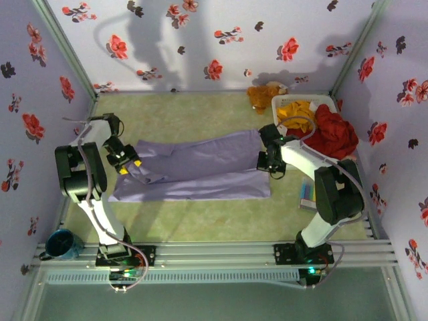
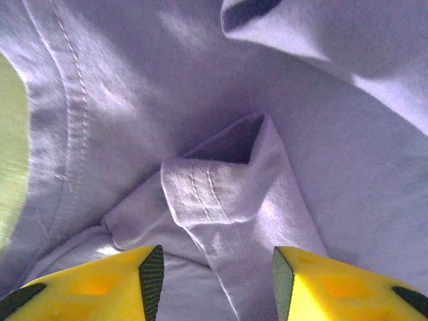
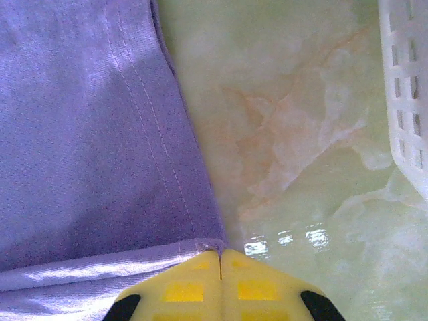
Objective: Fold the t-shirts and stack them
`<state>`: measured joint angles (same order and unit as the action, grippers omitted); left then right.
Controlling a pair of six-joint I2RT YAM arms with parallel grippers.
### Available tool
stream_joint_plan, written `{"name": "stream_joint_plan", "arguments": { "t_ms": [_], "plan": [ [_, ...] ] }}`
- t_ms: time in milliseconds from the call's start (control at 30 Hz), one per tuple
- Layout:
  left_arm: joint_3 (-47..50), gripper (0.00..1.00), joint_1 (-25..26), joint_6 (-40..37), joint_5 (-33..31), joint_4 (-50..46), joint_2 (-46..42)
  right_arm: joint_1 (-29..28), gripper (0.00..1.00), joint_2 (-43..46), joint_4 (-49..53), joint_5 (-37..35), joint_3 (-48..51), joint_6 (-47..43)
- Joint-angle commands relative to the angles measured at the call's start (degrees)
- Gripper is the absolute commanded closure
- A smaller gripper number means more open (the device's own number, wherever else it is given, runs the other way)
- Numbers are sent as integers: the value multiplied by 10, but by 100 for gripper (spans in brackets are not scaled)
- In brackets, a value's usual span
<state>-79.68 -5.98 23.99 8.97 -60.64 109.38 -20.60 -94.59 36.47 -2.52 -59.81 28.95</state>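
Observation:
A lavender-purple t-shirt [image 1: 200,167] lies folded into a long band across the middle of the table. My left gripper [image 1: 128,164] hovers over its left end. In the left wrist view that gripper [image 2: 214,281] is open, and a creased, stitched fold of the shirt [image 2: 221,194] lies loose between its yellow fingers. My right gripper [image 1: 267,160] is at the shirt's right end. The right wrist view shows this gripper [image 3: 221,257] shut, pinching the hem corner of the shirt [image 3: 80,134]. A red t-shirt [image 1: 334,134] and an orange-yellow t-shirt [image 1: 294,110] are heaped in the basket.
The white plastic basket [image 1: 289,99] stands at the back right, and its wall [image 3: 404,87] is close to my right gripper. A brown plush toy [image 1: 262,95] lies to the left of it. A teal mug [image 1: 61,244] sits at the near left, and a small coloured pack [image 1: 307,194] at the right.

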Motion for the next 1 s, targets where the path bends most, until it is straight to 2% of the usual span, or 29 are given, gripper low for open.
{"name": "stream_joint_plan", "arguments": {
  "t_ms": [0,233,367,433,633,967],
  "plan": [
    [-13,52,2,-21,-27,-13,22,5,100,-15,33,18,-5,-6],
    [-10,69,3,-12,17,19,54,5,100,-17,40,21,-9,-9],
    [-18,91,3,-7,26,23,62,5,100,-13,45,18,-6,-10],
    [-27,97,3,-5,27,19,60,5,100,-11,45,18,-5,-8],
    [-66,99,3,21,57,4,63,6,100,-20,45,19,-8,-9],
    [-98,100,-2,101,84,35,95,11,100,-41,36,16,-11,-11]
  ]
}}
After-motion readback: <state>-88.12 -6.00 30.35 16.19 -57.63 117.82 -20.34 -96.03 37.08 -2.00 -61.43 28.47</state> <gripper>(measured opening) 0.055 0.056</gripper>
